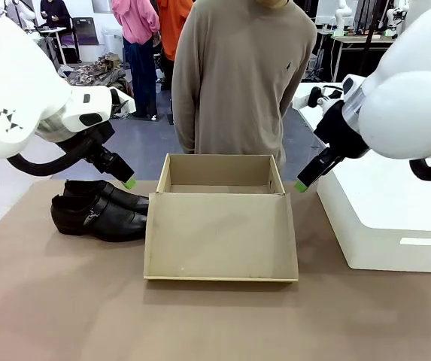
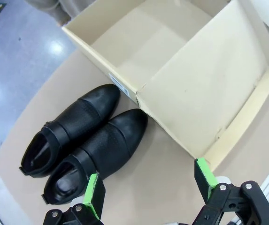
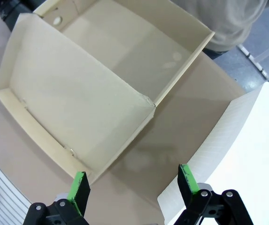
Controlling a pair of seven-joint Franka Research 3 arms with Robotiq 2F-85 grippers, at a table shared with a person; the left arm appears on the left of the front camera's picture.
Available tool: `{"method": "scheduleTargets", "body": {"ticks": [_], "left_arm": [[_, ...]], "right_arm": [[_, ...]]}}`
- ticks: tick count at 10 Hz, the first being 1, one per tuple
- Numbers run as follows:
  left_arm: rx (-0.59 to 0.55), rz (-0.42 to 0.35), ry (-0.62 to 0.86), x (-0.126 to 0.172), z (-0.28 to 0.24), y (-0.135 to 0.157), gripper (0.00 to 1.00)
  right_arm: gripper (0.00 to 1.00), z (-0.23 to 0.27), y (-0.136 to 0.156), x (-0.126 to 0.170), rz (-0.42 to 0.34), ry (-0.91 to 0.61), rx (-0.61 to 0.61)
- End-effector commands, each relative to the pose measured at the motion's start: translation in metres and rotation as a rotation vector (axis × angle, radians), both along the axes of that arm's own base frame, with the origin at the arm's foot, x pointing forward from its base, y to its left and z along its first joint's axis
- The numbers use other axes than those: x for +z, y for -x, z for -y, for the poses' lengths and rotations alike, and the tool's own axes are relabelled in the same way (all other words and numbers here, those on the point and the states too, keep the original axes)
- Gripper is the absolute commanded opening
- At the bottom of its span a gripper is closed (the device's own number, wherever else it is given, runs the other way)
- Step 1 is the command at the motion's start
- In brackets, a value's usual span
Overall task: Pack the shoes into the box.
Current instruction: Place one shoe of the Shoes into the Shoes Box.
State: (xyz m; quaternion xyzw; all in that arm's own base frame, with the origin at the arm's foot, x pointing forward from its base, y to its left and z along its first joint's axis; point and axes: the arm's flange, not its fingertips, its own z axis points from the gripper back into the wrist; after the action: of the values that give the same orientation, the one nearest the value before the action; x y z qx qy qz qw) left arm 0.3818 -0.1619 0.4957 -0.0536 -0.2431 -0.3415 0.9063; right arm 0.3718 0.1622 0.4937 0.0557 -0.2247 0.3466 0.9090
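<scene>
While both arms reach in over the table (image 1: 200, 323), I see the left arm come from the left, wrist angled down. The left claw (image 2: 148, 183) hovers well above the shoes (image 2: 85, 136), spread wide, gripping nothing and touching nothing. The right arm slopes down from the right. The right claw (image 3: 133, 180) is also spread wide and holds nothing, above the strip of table between the box (image 1: 219, 174) and the white box (image 1: 396, 218). The shoes sit on the table left of the box, side by side and touching. Their long axes run across the table, toes toward the box and just beside its corner. The box is open, its lid (image 1: 221, 237) folded toward me. A person (image 1: 238, 83) stands behind it.
</scene>
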Motion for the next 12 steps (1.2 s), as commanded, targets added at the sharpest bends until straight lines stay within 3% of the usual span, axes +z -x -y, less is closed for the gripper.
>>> {"method": "scheduleTargets", "body": {"ticks": [1, 8, 12], "left_arm": [[-0.057, -0.013, -0.004, 0.003, -0.008, -0.002, 1.00], [-0.518, 0.122, 0.172, 0.047, -0.026, 0.022, 1.00], [-0.586, 0.169, 0.213, 0.052, -0.045, 0.033, 1.00]], "right_arm": [[1.00, 0.010, -0.001, 0.006, -0.011, -0.010, 0.059], [1.00, 0.054, 0.032, 0.047, 0.046, -0.205, 0.351], [1.00, 0.074, 0.046, 0.058, 0.072, -0.292, 0.452]]}}
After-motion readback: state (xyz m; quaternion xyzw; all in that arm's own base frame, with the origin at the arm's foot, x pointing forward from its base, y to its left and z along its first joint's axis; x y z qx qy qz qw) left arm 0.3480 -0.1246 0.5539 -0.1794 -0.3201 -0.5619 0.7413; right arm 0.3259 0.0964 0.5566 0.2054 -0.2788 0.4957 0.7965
